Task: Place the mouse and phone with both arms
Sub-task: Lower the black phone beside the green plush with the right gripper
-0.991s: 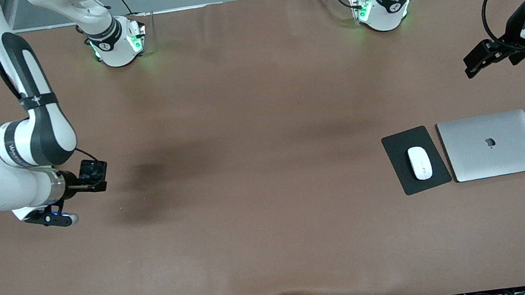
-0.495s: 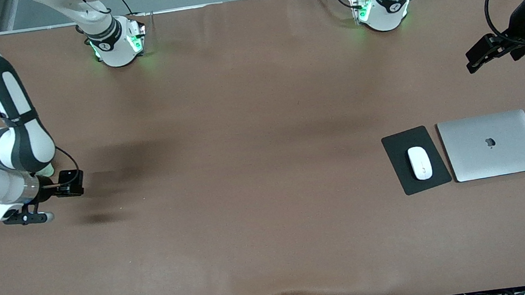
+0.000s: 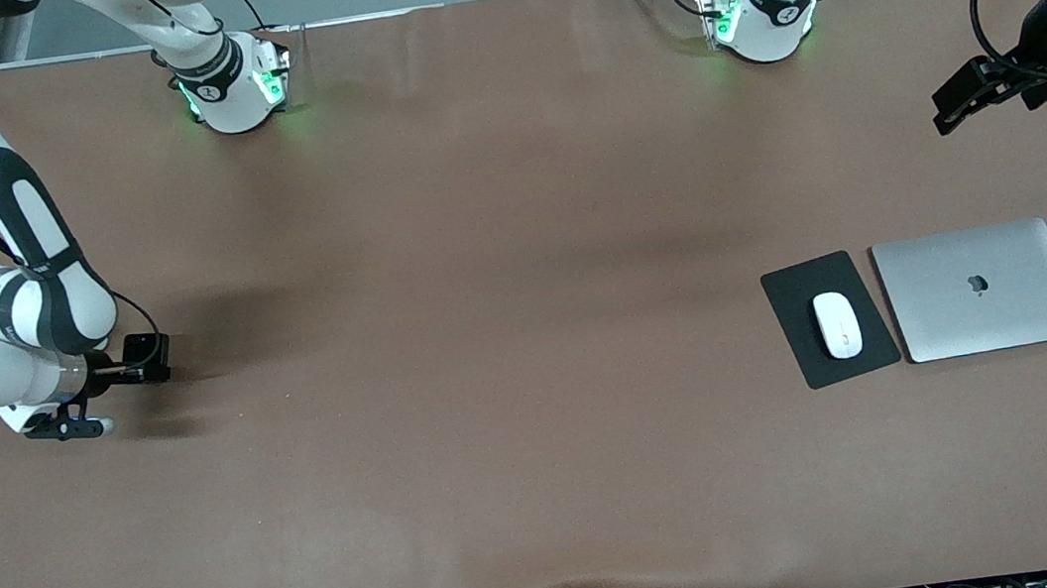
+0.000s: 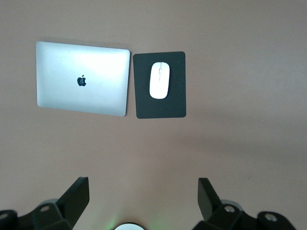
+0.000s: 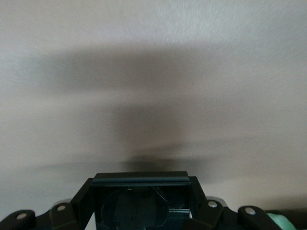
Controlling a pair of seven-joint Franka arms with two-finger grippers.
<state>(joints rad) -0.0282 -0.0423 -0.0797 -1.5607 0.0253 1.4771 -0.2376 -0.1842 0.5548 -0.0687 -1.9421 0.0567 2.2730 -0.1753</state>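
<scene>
White mouse (image 3: 838,324); black pad (image 3: 829,319); silver laptop (image 3: 982,289); brown table (image 3: 489,338).

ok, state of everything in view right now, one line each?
mouse: placed, lying on the mouse pad.
phone: held in the air by the right gripper, over bare table at the right arm's end.
laptop: closed, flat on the table beside the mouse pad.
left gripper: open, empty, up in the air at the left arm's end.
</scene>
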